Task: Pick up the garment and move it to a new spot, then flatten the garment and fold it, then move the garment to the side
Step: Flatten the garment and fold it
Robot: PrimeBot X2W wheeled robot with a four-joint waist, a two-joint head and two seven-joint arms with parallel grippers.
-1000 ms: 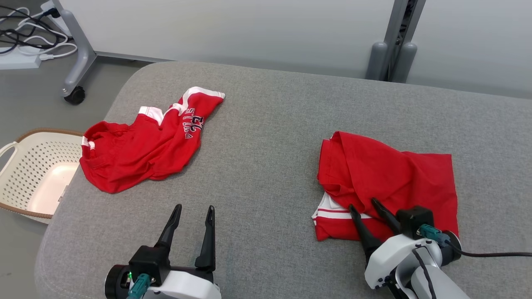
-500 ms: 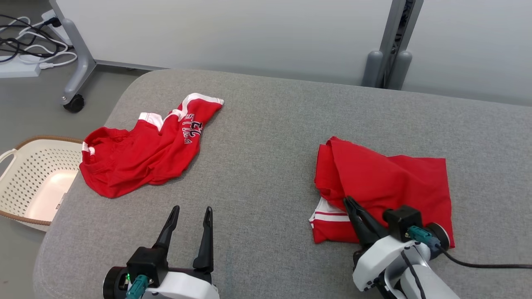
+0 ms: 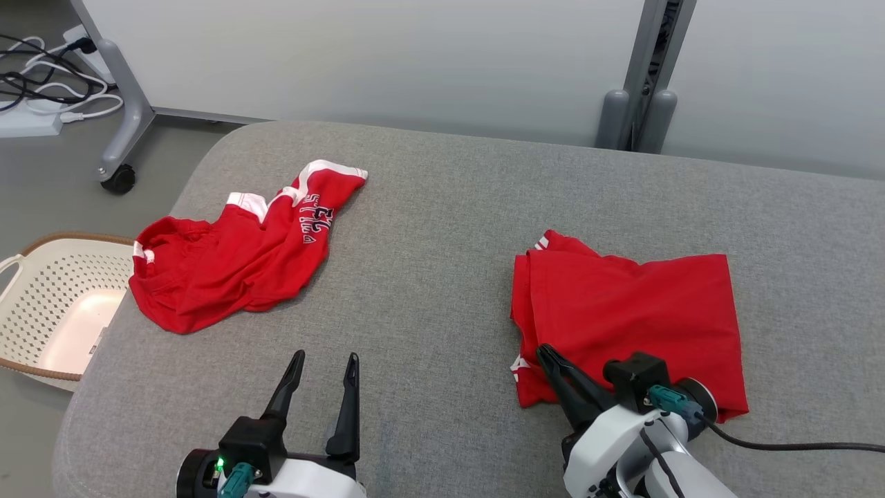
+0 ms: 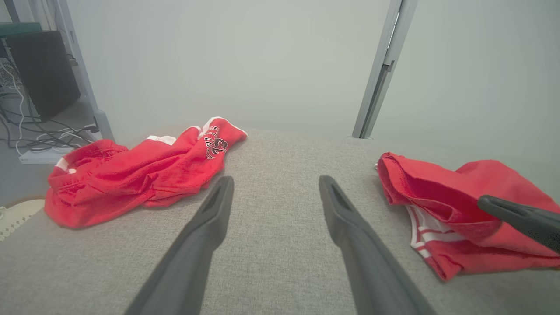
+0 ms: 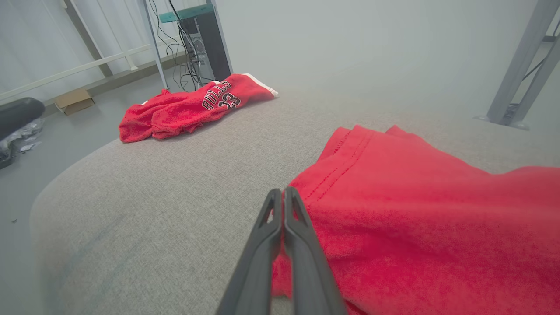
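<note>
A red garment (image 3: 622, 311) with white trim lies roughly folded on the right of the grey cushioned surface (image 3: 429, 242); it also appears in the left wrist view (image 4: 437, 192) and the right wrist view (image 5: 415, 210). My right gripper (image 3: 543, 349) is shut over the garment's near left edge. Its closed tips (image 5: 280, 190) pinch the edge of the garment's top layer. The same gripper's dark finger (image 4: 516, 214) crosses the cloth in the left wrist view. My left gripper (image 3: 325, 356) stands open and empty at the front middle, over bare cushion (image 4: 276, 179).
A second, crumpled red jersey (image 3: 235, 263) with printed lettering lies at the left of the cushion. A cream perforated basket (image 3: 41, 277) sits on the floor off the left edge. Behind are a grey post (image 3: 643, 69), a wheeled stand leg (image 3: 117, 138) and floor cables (image 3: 41, 90).
My right gripper has shut and drawn back to the left along the garment's near edge. The garment's top layer is now held up and drawn over the white-striped part. The head camera has shifted slightly. The left gripper is unchanged.
</note>
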